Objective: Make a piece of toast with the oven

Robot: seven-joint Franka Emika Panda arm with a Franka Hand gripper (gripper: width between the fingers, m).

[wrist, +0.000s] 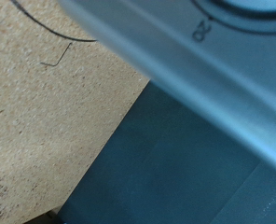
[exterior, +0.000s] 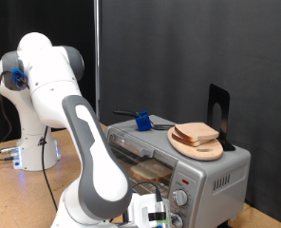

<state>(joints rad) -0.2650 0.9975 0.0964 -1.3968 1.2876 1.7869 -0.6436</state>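
Two pieces of toast (exterior: 196,131) lie on a round wooden board (exterior: 210,150) on top of the oven (exterior: 215,177), at the exterior view's right. The silver oven's knobs (exterior: 181,198) face the bottom of that view. My gripper (exterior: 158,216) is low at the bottom edge, right in front of the knob panel and partly cut off. No fingers show in the wrist view. It shows the pale wooden table and the oven's grey panel (wrist: 185,56) very close, with a dial marking "20" (wrist: 201,29). Nothing shows between the fingers.
A blue object with a dark handle (exterior: 140,121) and a black upright bracket (exterior: 218,107) also sit on the oven's top. The oven stands on a pale wooden table (wrist: 45,112), whose edge drops to a dark surface (wrist: 175,168). Black curtain behind.
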